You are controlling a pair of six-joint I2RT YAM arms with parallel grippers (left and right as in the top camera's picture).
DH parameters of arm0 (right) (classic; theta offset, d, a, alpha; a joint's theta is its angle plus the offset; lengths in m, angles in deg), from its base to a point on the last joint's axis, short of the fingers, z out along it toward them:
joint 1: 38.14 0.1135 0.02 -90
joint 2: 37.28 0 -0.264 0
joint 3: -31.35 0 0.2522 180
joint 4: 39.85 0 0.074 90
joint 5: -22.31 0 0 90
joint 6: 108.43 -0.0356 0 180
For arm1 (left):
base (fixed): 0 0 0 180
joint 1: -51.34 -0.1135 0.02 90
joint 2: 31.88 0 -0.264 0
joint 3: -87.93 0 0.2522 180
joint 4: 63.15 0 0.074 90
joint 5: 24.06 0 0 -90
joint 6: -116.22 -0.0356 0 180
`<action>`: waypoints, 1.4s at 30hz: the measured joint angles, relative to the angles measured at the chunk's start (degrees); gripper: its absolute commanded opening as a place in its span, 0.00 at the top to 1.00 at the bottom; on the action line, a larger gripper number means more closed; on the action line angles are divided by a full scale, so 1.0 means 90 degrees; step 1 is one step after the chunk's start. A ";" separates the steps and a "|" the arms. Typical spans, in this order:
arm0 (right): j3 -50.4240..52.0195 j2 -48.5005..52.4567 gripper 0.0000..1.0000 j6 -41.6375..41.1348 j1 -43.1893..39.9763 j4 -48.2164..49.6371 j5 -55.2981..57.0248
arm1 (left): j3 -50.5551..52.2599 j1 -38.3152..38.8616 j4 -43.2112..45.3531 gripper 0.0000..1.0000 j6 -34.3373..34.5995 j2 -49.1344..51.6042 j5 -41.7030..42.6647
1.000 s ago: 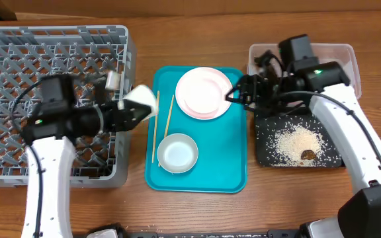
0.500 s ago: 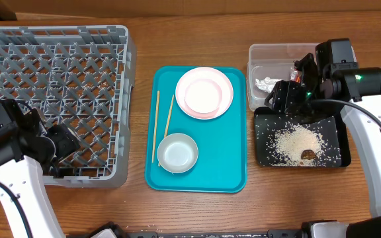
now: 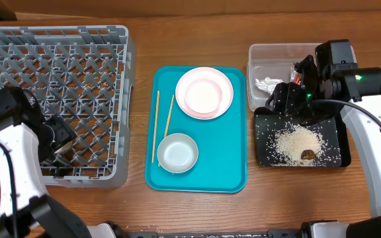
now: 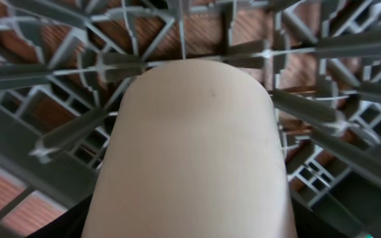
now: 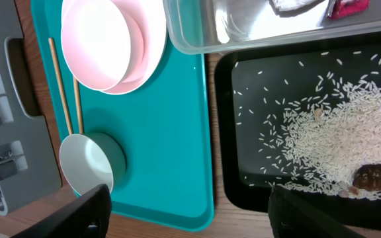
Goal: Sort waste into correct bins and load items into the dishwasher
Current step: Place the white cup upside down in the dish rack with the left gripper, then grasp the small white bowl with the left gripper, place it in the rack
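Note:
My left gripper point(image 3: 59, 142) is low inside the grey dish rack point(image 3: 51, 59), near its front wall. In the left wrist view the gripper point(image 4: 190, 228) is shut on the white cup point(image 4: 190, 145), which fills the view above the rack lattice point(image 4: 323, 99). My right gripper point(image 3: 280, 98) is open and empty above the black tray point(image 3: 263, 155) and the clear tub point(image 3: 296, 53). The tub holds the napkin point(image 3: 268, 84) and the red wrapper point(image 5: 346, 6). Rice point(image 3: 296, 141) and the brown lump point(image 3: 307, 155) lie in the black tray.
The teal tray point(image 3: 230, 165) holds the white plate point(image 3: 225, 99) with the pink bowl point(image 3: 202, 92) on it, the grey-green bowl point(image 3: 177, 152) and two chopsticks point(image 3: 157, 125) side by side. In the right wrist view the gripper point(image 5: 190, 221) hangs over the gap between the two trays.
My left arm carried the cup from the rack's right edge down into the rack's front part. My right arm drew back from the plate to above the bins.

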 measured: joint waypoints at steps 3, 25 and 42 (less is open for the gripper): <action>0.0000 0.0000 0.23 0.0000 -0.0002 0.0002 0.0000 | 0.0002 0.0000 0.0010 0.07 0.0039 0.0299 0.0051; 0.0000 0.0000 0.00 0.0117 -0.0330 -0.0481 0.0078 | -0.0767 0.2854 -0.0648 0.00 0.0024 -0.1251 0.1015; 0.0000 0.0000 0.00 0.0141 -0.1328 -0.0573 0.0306 | -0.0668 0.6839 -0.0350 0.30 0.0002 0.1144 0.1226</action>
